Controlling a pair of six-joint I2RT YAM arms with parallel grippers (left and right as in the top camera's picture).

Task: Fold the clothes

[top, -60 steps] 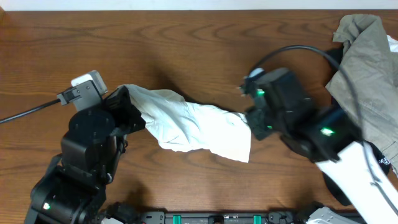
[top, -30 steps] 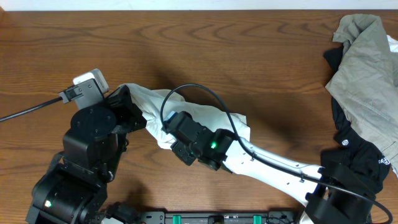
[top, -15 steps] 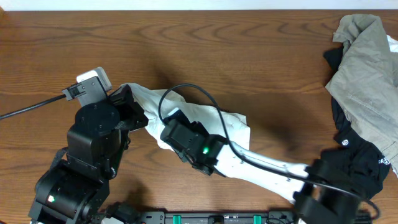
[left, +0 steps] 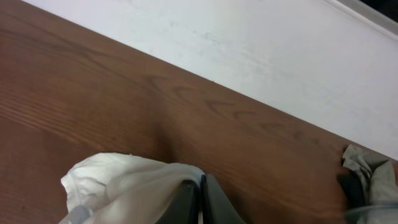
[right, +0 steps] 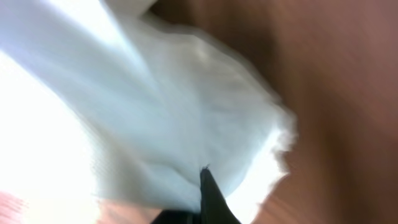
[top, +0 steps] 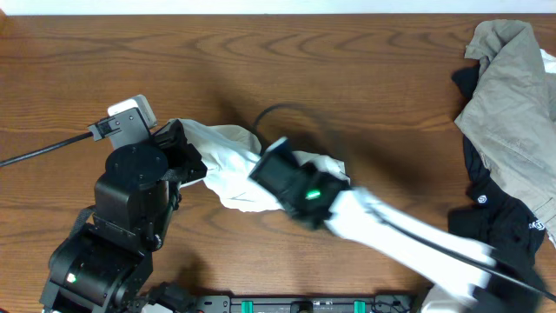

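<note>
White T-shirt (top: 228, 169) hangs bunched and crumpled, left jaws and right jaws both clamped on it.

T-shirt (top: 228, 169) held up over table (top: 287, 69), left of centre; left gripper (left: 200, 198) at its left end; right gripper (right: 204, 193) over its middle; garment heap (top: 512, 96) far right, well apart.

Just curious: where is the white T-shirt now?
In the overhead view the white T-shirt hangs bunched left of centre over the wooden table, between the left claw and the right claw.
</note>
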